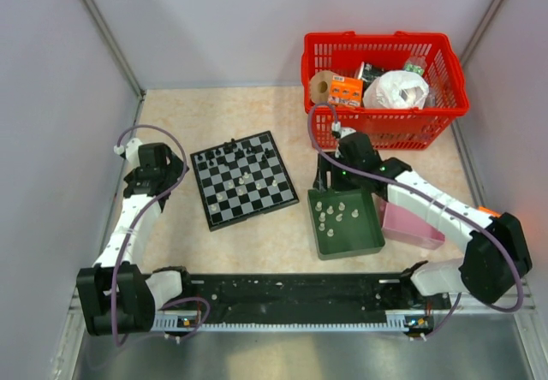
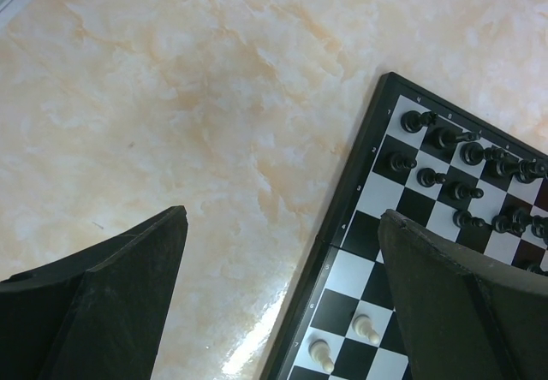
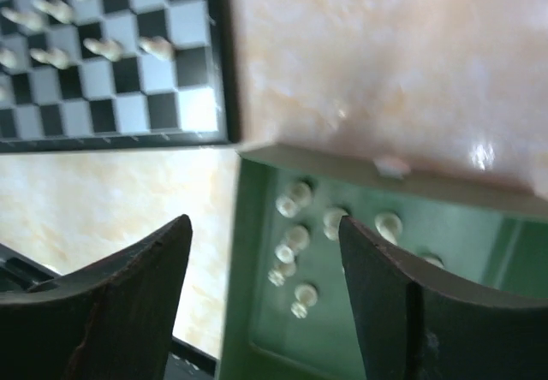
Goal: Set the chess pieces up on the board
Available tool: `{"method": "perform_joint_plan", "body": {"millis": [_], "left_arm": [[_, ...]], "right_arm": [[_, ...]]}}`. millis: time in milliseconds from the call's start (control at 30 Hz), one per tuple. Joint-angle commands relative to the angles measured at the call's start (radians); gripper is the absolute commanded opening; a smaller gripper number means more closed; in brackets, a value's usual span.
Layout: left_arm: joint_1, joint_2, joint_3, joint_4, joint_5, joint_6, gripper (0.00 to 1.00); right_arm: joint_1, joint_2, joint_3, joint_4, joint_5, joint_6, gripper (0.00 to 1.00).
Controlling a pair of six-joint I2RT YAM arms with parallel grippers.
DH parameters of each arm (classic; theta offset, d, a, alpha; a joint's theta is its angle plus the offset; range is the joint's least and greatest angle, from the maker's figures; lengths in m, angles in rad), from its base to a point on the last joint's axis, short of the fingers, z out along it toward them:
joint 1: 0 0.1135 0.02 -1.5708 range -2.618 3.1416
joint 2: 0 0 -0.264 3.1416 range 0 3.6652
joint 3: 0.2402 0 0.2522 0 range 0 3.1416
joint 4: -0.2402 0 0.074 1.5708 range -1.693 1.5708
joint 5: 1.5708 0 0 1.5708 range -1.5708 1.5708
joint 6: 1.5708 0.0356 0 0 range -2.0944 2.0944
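Observation:
The board (image 1: 240,179) lies left of centre, with black chess pieces (image 1: 233,149) along its far edge and several whitish ones around its middle and near side. More whitish pieces (image 1: 330,213) lie in the dark green tray (image 1: 312,226). My left gripper (image 1: 174,173) hovers open over the bare table at the board's left edge (image 2: 342,217), with black pieces (image 2: 462,153) and two whitish ones (image 2: 366,329) in its view. My right gripper (image 3: 265,260) is open above the tray's far-left corner, with the loose whitish pieces (image 3: 295,239) below and nothing between its fingers.
A red basket (image 1: 385,89) of groceries stands at the back right. A pink box (image 1: 411,226) sits against the tray's right side, under my right arm. Grey walls close in the table on three sides.

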Motion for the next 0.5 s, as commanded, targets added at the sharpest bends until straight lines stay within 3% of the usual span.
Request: {"method": "perform_joint_plan", "body": {"millis": [0, 267, 467], "left_arm": [[0.005, -0.016, 0.007, 0.028, 0.009, -0.017, 0.99], [0.005, -0.059, -0.007, -0.006, -0.034, -0.042, 0.99], [0.007, -0.067, -0.029, 0.028, -0.028, -0.051, 0.98]], "right_arm": [[0.025, 0.084, 0.175, 0.14, -0.095, -0.057, 0.66], [0.16, 0.483, 0.615, 0.048, -0.058, -0.142, 0.57], [0.183, 0.722, 0.913, -0.032, -0.008, -0.186, 0.52]]}}
